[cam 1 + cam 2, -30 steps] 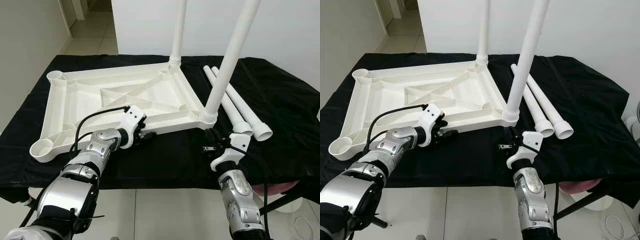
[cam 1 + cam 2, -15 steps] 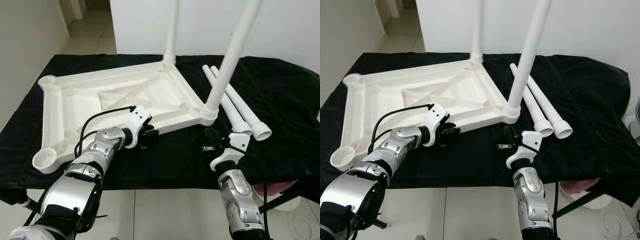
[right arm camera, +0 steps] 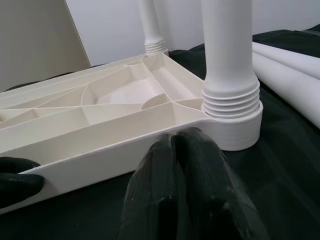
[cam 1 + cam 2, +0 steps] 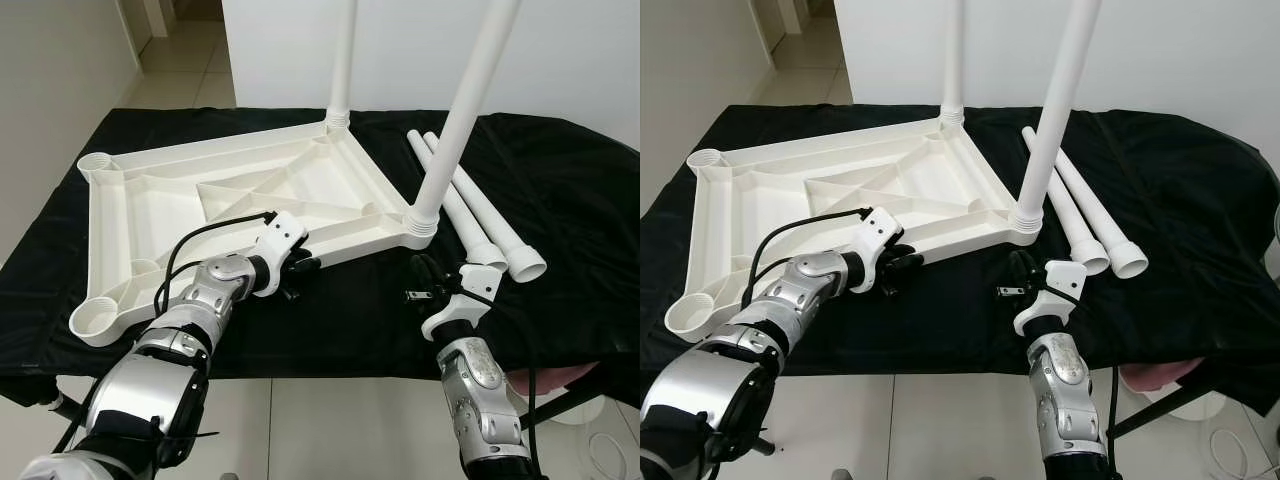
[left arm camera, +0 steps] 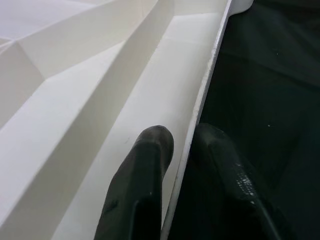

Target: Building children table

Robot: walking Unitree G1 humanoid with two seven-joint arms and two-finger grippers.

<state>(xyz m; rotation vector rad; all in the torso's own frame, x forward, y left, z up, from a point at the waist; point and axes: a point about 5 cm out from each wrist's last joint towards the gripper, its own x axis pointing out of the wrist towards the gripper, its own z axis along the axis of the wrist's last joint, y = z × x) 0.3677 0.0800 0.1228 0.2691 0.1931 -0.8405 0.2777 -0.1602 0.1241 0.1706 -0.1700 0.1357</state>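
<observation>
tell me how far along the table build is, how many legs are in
Two white legs stand screwed into the right-hand corner sockets of the upturned tabletop: the near leg and the far leg. In hand: the left gripper is astride the tabletop's near rim; the right gripper is shut, empty, beside the near corner. Left: two loose legs on the black cloth for the two open left sockets.

Both upright legs, the near one (image 4: 455, 120) and the far one (image 4: 342, 60), run off the top edge, so their upper ends are unseen. The left gripper (image 5: 182, 150) is astride the tabletop's rim (image 5: 202, 95); the fingers' bases are cut off below, and how firmly they grip, if at all, is unclear.
</observation>
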